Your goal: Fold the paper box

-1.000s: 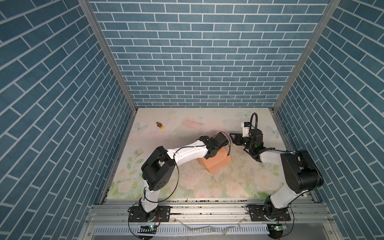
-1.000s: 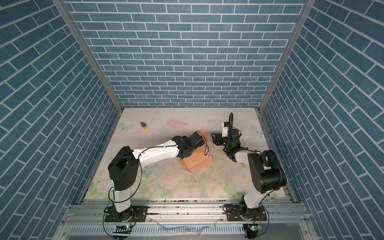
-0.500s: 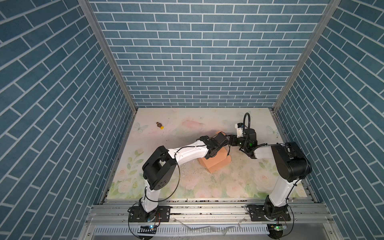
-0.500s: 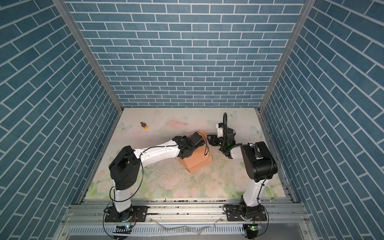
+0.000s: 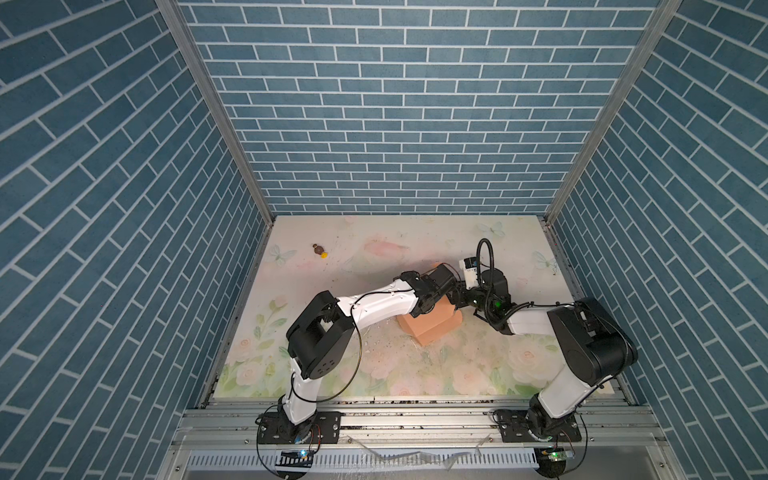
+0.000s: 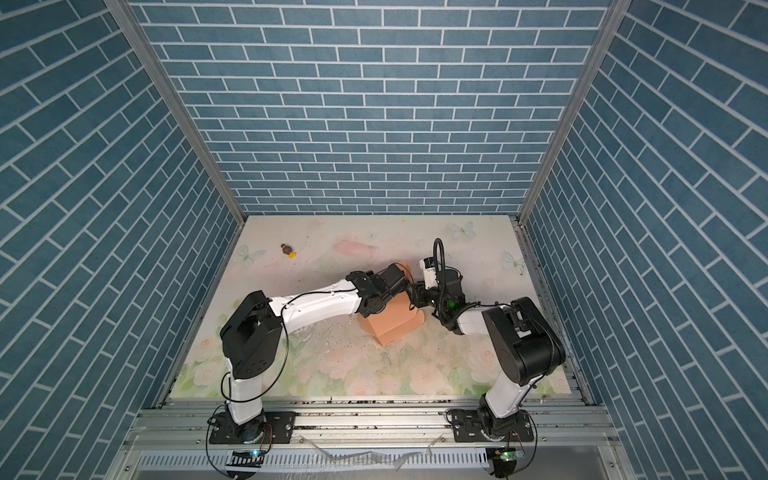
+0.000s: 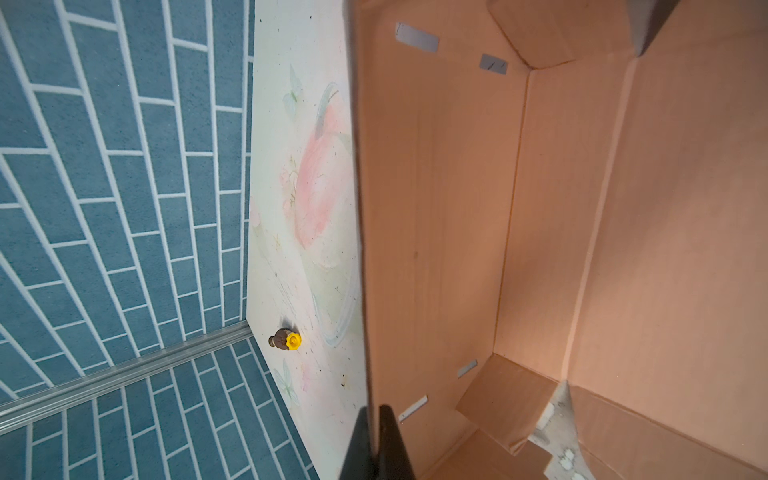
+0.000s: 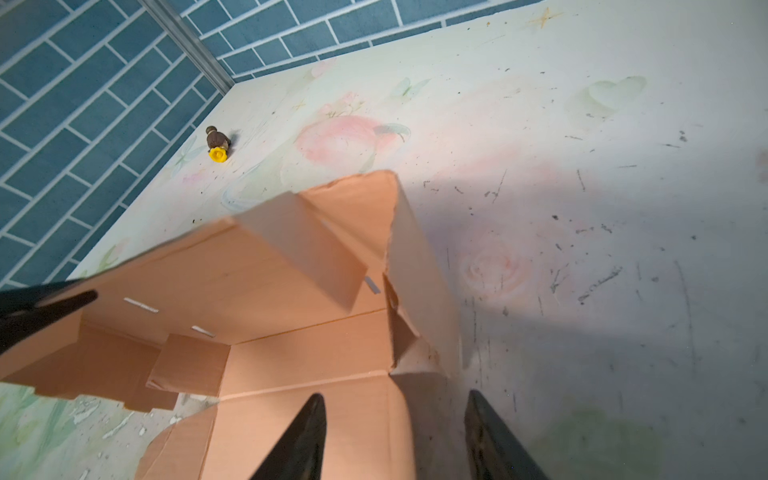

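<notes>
Near the middle of the pale desk (image 5: 374, 374) with painted flowers, a little to the right in both top views, sits the peach-orange paper box (image 5: 432, 330) (image 6: 395, 326) made of thin card. It is half made: some walls stand up, the top is open, and small flaps lean in at the corners. The left arm reaches in from the lower left and the right arm from the lower right, and they meet over the box.

The left end effector (image 7: 374, 411) is pressed together on the edge of one tall wall (its black fingers pinch the card between them). Thin slits show in that wall.

The right end effector (image 8: 395, 395) is spread wide. One black finger (image 8: 307, 432) hangs over a flat flap of the box and its twin hangs over the bare desk, with the box's corner between them. I cannot tell if they touch the card.

Far off, at the upper left of the desk, lies a tiny brown and yellow toy (image 5: 320, 250). Blue brick walls (image 5: 374, 124) stand all round.
</notes>
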`<state>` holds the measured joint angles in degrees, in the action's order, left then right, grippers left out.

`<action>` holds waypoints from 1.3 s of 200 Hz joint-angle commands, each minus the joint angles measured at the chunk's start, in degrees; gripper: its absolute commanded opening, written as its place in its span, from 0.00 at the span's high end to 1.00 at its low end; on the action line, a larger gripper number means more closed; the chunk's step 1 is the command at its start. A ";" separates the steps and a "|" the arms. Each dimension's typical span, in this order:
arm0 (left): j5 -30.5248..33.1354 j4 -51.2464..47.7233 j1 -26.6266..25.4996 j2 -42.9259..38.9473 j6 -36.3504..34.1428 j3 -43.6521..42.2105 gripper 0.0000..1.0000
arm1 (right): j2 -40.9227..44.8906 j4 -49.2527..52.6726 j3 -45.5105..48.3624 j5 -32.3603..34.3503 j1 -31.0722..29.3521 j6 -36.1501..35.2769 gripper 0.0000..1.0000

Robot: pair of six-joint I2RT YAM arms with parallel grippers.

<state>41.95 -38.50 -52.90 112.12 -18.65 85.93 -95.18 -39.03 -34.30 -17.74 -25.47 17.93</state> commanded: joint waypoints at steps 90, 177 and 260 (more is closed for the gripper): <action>-3.54 -3.84 -0.36 2.05 1.60 1.87 0.95 | -3.61 -4.56 -3.07 12.38 -2.45 -6.16 0.60; -1.60 -4.48 -0.70 3.45 1.40 2.49 0.95 | -6.49 -3.78 -6.65 12.11 -2.42 -6.51 0.95; -0.81 -6.15 -0.71 4.66 2.31 3.94 0.95 | 2.22 -1.92 -1.96 10.45 -2.56 -2.79 1.00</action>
<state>43.70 -41.60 -53.17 115.00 -17.19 89.45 -97.08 -40.14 -37.17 -6.72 -27.90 12.78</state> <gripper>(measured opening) 0.056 0.050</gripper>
